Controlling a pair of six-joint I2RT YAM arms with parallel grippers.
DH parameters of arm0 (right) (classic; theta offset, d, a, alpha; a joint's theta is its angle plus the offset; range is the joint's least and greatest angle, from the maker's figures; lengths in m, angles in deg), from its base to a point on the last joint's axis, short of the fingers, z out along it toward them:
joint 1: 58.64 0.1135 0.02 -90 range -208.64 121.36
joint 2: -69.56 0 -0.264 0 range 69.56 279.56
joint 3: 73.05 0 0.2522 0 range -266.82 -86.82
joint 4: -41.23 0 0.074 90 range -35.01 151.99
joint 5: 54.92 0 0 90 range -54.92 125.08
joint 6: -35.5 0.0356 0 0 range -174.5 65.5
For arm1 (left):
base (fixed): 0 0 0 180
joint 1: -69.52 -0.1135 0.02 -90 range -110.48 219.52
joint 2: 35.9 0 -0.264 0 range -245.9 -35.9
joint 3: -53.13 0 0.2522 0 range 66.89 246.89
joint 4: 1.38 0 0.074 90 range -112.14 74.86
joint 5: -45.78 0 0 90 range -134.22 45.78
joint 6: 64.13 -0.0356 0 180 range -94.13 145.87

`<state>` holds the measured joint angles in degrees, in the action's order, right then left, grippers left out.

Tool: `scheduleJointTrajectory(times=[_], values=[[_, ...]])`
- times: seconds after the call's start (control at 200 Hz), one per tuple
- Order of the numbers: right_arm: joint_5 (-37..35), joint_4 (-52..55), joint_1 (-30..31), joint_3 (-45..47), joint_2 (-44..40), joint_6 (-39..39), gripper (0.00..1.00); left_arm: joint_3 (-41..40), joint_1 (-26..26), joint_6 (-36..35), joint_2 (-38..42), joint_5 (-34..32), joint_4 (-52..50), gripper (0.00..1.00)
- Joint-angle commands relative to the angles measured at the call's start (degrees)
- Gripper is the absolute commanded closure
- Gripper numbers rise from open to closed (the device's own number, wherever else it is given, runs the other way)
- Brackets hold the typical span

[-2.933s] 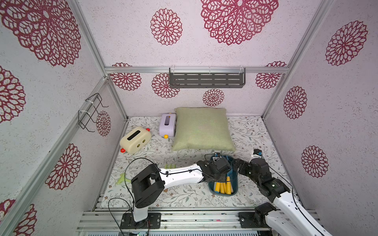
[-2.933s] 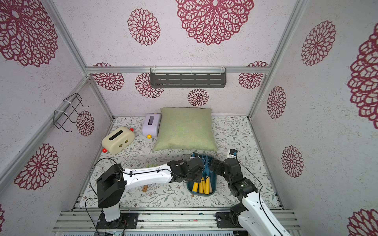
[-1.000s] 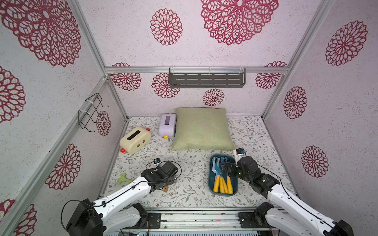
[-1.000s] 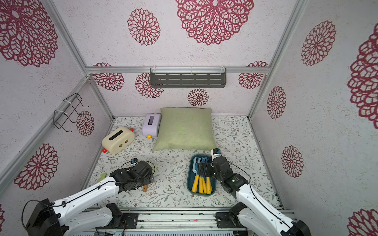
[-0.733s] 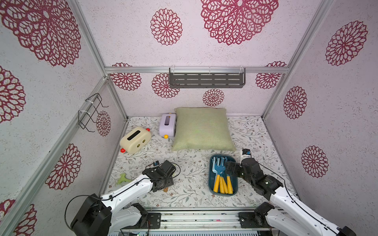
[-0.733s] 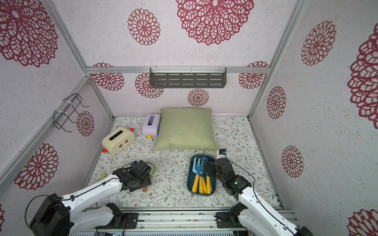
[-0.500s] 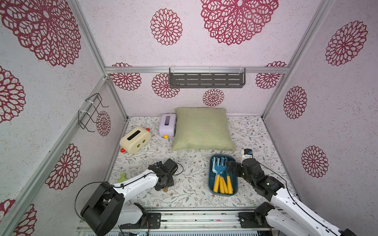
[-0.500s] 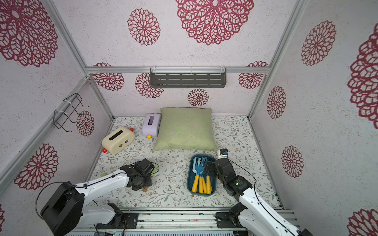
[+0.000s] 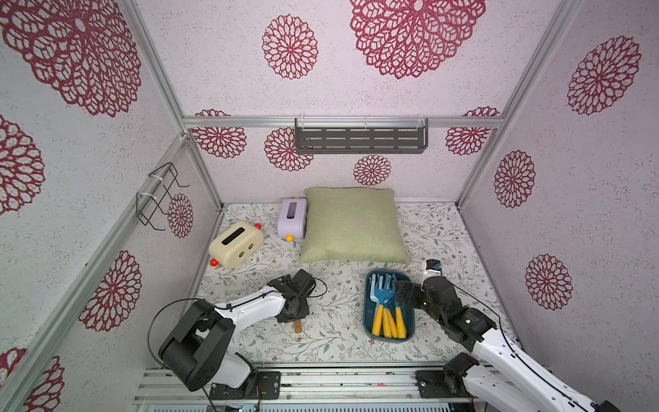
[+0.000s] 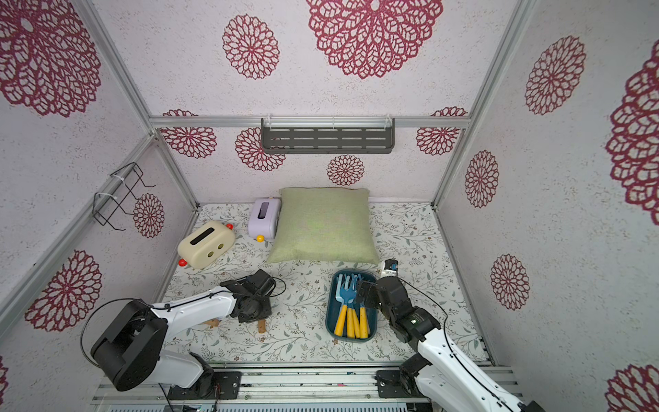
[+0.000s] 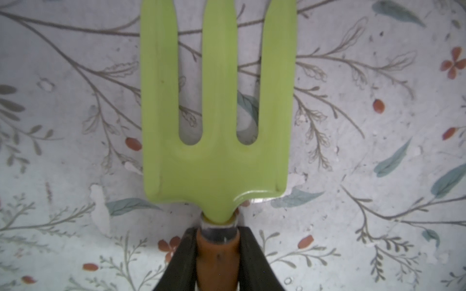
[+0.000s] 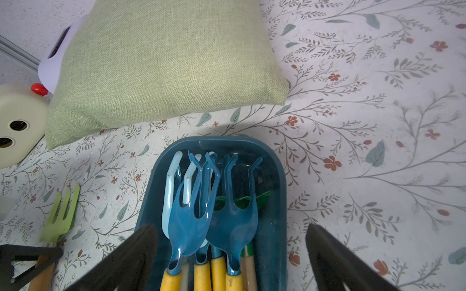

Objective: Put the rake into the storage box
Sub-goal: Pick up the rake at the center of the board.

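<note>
Gripping step: L gripper [image 11: 217, 234] clenched on rake [image 11: 216, 163] handle, near neck.
R gripper [image 12: 230, 226]: spread open above storage box [image 12: 277, 181].
Next: lift, carry over, lay lengthwise in box.

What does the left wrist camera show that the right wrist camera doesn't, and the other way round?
Left wrist only: a close-up of the grip, with the left gripper shut on the brown handle of the rake, just below its green three-tined head. Right wrist only: the box of blue tools with yellow handles, the pillow, a cream toy and the open right gripper. Both: the rake, the left gripper and the floral mat.
</note>
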<state>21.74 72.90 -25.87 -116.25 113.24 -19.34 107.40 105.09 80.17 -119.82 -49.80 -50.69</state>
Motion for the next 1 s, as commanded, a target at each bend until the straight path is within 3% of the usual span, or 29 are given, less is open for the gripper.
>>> scheduleJointTrajectory(times=[0.0, 0.36, 0.745, 0.996], values=[[-1.12, -0.86, -0.41, -0.01, -0.26, 0.78, 0.01, -0.67, 0.39, 0.09, -1.19, 2.71, 0.78, 0.81], [0.42, -1.91, -1.52, 0.52, 1.16, 0.60, 0.01, 8.31, 8.74, 2.32, -1.21, -1.38, -3.28, 0.86], [5.66, 2.04, -4.99, -4.07, 6.47, 0.57, 0.01, 13.43, 17.16, 4.18, -8.39, -3.39, 4.12, 0.92], [10.36, 2.42, -9.77, -5.96, 9.57, 0.12, 0.01, 15.85, 20.72, 4.13, -7.52, -3.81, 5.10, 0.92]])
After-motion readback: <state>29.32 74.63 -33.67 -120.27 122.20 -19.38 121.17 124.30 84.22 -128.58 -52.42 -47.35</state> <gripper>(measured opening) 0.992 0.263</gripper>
